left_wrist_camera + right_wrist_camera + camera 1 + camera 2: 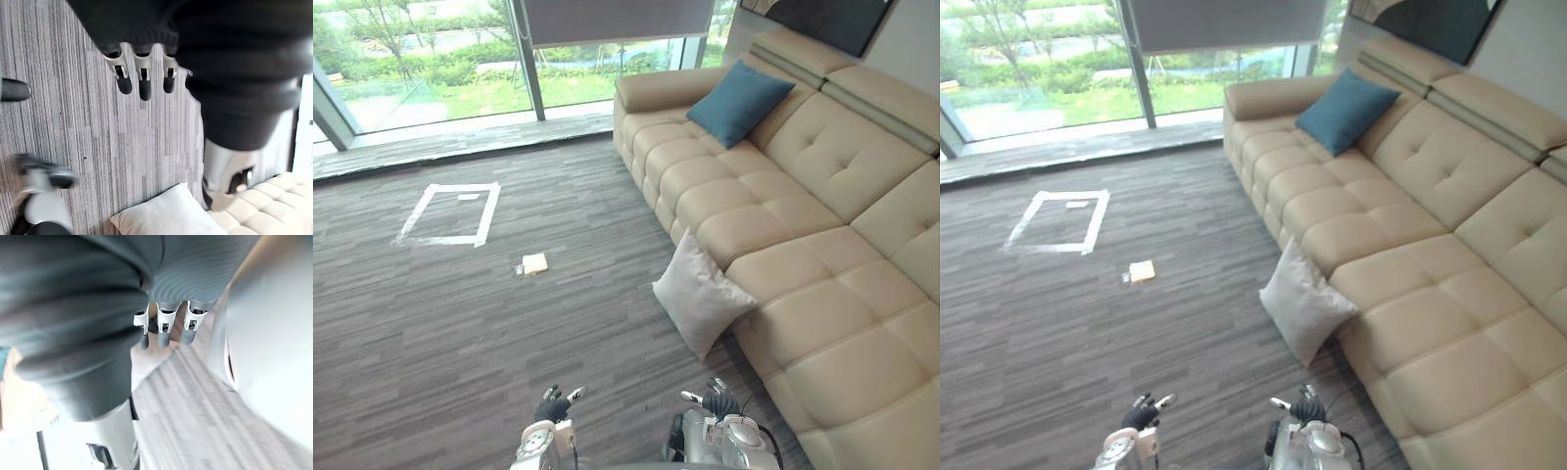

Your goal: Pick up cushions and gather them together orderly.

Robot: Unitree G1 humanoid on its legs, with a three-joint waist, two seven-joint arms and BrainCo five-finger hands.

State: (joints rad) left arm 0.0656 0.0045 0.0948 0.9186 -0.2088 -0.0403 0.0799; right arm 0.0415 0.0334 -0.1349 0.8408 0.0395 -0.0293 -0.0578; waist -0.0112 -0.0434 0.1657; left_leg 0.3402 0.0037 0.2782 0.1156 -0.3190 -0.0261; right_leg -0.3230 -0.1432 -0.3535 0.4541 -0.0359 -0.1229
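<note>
A pale grey cushion stands on the carpet, leaning against the front of the beige sofa; it is also in the left wrist view, cushion. A teal cushion leans on the sofa's backrest near the far armrest. My left hand and right hand hang low at the near edge, both short of the grey cushion and holding nothing. The left fingers and the right fingers are relaxed and straight.
A white tape square marks the carpet at far left, with a small yellowish flat object near it. Glass windows line the far wall. Open carpet lies between me and the sofa.
</note>
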